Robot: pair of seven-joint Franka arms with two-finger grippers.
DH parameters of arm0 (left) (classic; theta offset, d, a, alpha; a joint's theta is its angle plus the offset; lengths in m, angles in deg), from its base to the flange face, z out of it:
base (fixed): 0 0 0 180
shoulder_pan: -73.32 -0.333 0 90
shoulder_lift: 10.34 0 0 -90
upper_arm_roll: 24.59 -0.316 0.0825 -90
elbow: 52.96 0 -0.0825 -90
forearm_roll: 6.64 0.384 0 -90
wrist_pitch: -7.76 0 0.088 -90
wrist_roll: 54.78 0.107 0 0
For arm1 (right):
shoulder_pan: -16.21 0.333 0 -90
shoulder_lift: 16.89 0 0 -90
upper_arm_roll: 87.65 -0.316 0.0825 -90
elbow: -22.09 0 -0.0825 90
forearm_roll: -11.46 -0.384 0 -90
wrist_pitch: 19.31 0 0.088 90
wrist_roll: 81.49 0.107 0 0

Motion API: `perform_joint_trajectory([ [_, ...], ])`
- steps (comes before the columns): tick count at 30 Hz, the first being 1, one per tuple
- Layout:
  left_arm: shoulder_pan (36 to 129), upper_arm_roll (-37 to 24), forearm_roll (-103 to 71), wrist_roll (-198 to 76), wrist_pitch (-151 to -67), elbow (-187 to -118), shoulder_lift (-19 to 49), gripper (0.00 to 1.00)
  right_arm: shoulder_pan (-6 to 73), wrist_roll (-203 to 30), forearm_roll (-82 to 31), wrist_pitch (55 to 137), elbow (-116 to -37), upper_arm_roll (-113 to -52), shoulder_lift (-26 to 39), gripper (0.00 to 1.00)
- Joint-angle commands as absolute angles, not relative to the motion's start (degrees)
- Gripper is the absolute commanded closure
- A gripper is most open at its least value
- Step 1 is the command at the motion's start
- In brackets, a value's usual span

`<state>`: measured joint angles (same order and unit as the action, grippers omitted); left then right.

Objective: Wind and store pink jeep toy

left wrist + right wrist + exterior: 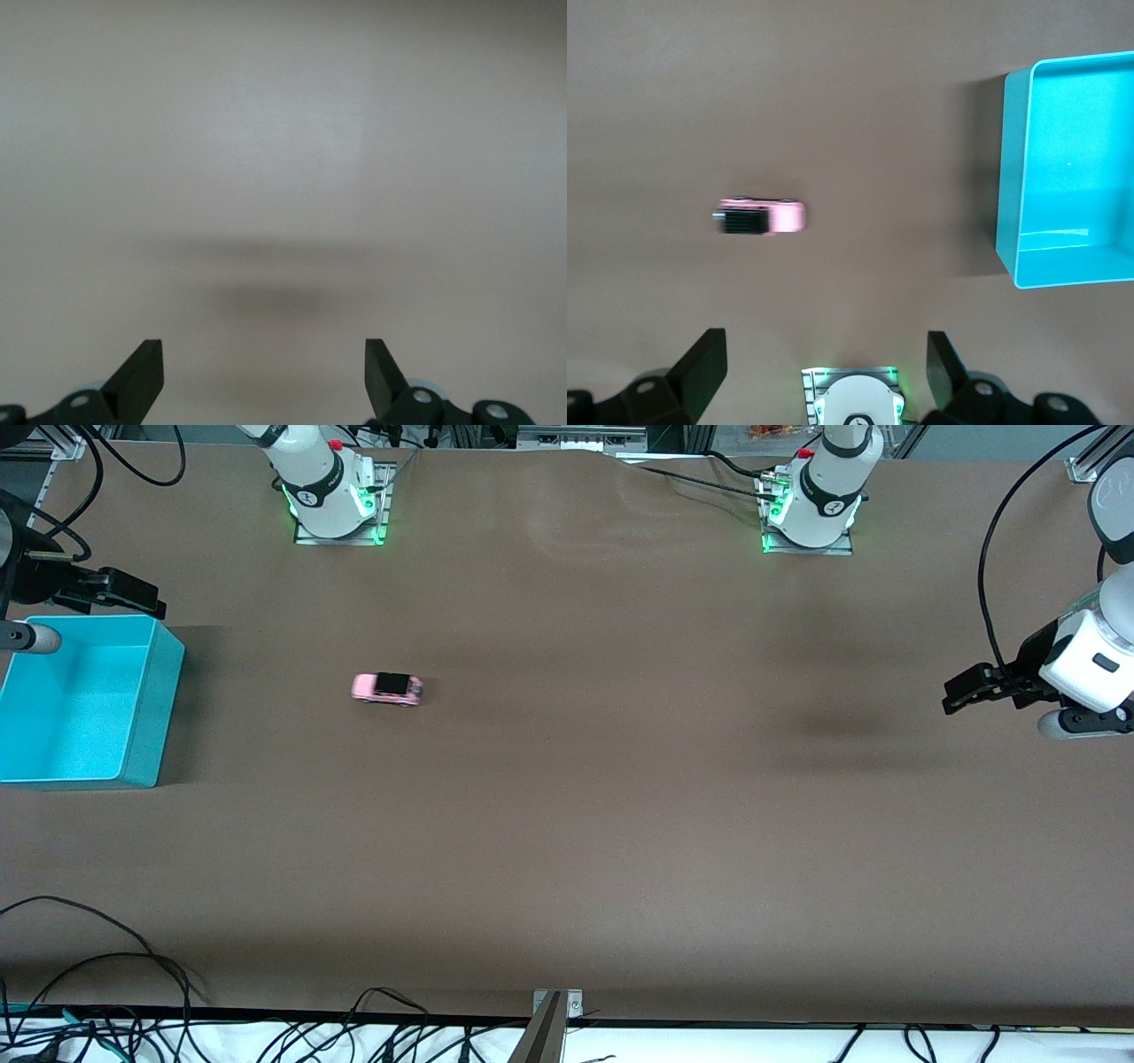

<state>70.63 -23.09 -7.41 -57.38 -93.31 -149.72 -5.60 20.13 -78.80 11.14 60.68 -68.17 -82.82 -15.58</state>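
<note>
- Table [620, 824]: brown surface, both arm bases stand along its far edge as the front camera sees it.
- Pink jeep toy [387, 688]: rests on its wheels on the bare table, black roof up, toward the right arm's end; it is nearer to the front camera than the right arm's base and well apart from both grippers. The right wrist view shows it too [760, 217], lying on the table to the left of the bin.
- Turquoise bin [84, 701]: sits at the right arm's end of the table, beside the toy but well apart from it; nothing shows inside it in the front view or in the right wrist view [1010, 159].
- Right gripper [115, 593]: hangs in the air over the bin's far rim; fingers spread wide, nothing between them.
- Left gripper [966, 691]: hangs over bare table at the left arm's end, well apart from the toy; its wrist view shows both fingers [142, 376] spread wide with only table between them, nothing held.
</note>
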Motion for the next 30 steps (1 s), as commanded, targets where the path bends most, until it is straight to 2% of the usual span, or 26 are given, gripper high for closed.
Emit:
perform_joint_trajectory([
  [1, 71.0, -23.2, -10.7, -52.4, -91.6, -148.0, -5.3, 0.00, 20.3, -77.9, 10.3, 59.2, -66.6, -82.9, -15.4, 0.00],
  [16, 73.1, -24.3, -10.5, -52.1, -91.5, -147.3, -5.2, 0.00, 20.0, -77.9, 10.3, 60.0, -67.2, -82.2, -15.2, 0.00],
  [30, 75.3, -26.8, -10.3, -52.1, -91.4, -147.3, -5.2, 0.00, 19.6, -77.7, 10.6, 60.4, -68.1, -77.9, -15.4, 0.00],
])
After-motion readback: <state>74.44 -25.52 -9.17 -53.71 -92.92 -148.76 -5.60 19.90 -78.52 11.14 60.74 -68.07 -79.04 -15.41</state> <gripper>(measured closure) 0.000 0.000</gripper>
